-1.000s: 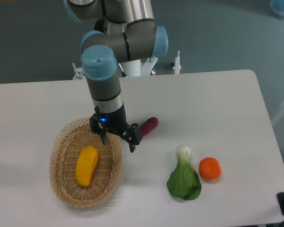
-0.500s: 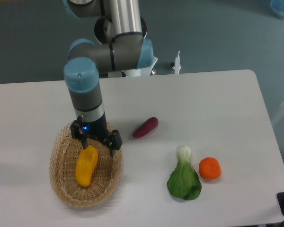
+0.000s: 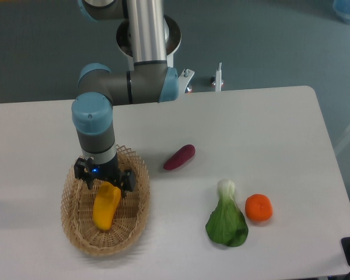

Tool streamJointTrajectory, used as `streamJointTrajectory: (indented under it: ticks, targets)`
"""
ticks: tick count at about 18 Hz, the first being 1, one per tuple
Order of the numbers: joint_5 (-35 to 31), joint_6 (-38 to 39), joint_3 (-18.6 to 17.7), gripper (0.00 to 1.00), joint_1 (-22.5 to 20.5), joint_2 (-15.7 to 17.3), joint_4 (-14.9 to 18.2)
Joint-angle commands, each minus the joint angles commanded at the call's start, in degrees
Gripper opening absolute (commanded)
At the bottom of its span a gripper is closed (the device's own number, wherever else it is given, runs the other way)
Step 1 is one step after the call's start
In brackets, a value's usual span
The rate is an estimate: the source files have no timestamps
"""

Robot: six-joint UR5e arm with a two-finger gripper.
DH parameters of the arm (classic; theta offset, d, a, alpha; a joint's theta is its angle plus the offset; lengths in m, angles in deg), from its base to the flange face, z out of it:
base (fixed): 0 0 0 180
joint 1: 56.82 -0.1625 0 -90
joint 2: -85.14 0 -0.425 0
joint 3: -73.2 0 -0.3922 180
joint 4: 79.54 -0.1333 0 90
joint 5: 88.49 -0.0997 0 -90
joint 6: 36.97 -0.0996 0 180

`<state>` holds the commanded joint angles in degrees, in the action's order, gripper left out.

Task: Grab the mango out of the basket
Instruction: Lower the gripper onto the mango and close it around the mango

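The gripper (image 3: 106,185) hung over the upper end of the mango (image 3: 106,205), its two dark fingers spread apart, one to the left of the fruit's tip and one to the right, with nothing yet caught between them. Whether the fingertips touched the skin could not be told from this overhead view. The mango lay lengthwise inside the basket (image 3: 76,230), slightly tilted, its lower end pointing toward the near rim. The arm's grey wrist and blue-capped joint stood almost straight above the basket's far edge.

The step in hand appeared to be the final approach before the grasp: the tool was lined up over the fruit but had not closed. The next move likely called for a short descent so the fingers straddled the mango's body, then a firm close and a straight lift clear of the woven rim.

Well apart on the white table (image 3: 262,122) lay a purple sweet potato (image 3: 179,157), a leafy green vegetable (image 3: 227,217) and, just beside it, a round orange (image 3: 259,207).
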<state>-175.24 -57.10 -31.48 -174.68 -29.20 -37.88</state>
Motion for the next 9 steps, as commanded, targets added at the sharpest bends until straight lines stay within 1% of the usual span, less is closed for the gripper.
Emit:
streamJointTrajectory:
  ticks: [2, 6, 7, 8, 9]
  targets:
    - [-0.1, -0.1, 0.5, 1.0, 0.1, -0.7, 0.0]
    - [-0.1, -0.1, 0.6, 0.99, 0.1, -0.8, 0.0]
    - [-0.1, 0.1, 0.5, 0.83, 0.1, -0.7, 0.0]
    - [-0.1, 0.2, 0.6, 0.75, 0.1, -0.6, 0.0]
    - [-0.1, 0.1, 0.6, 0.62, 0.1, -0.6, 0.0]
